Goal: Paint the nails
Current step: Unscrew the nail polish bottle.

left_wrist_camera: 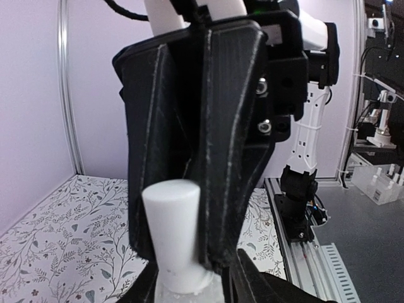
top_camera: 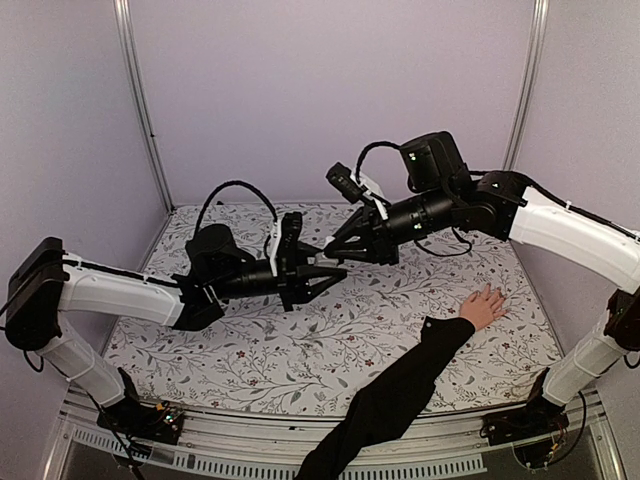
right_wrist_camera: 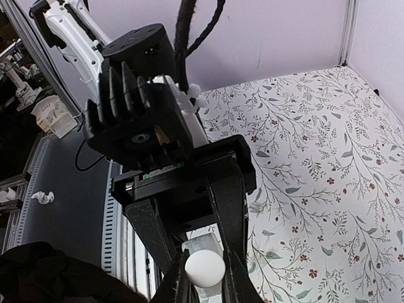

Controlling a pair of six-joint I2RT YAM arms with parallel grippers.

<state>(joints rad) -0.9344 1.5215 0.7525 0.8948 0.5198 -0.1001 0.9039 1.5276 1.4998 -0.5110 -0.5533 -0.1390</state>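
A light-skinned hand (top_camera: 486,305) with spread fingers and a long black sleeve lies flat on the table at the right; its nails are too small to make out. My left gripper (top_camera: 322,276) is part open around a small pale translucent bottle (left_wrist_camera: 189,291), held in mid-air over the table's middle. My right gripper (top_camera: 335,252) meets it from the right, its fingers closed on the bottle's white cap (left_wrist_camera: 170,230). In the right wrist view the cap (right_wrist_camera: 204,267) sits between my right gripper's (right_wrist_camera: 204,281) fingers, the bottle (right_wrist_camera: 203,242) behind it. Both grippers are well left of the hand.
The table wears a floral cloth (top_camera: 400,320). Purple walls with metal corner posts (top_camera: 143,110) close in the back and sides. The black sleeve (top_camera: 400,395) crosses the near right part of the table. A metal rail (top_camera: 300,445) runs along the near edge.
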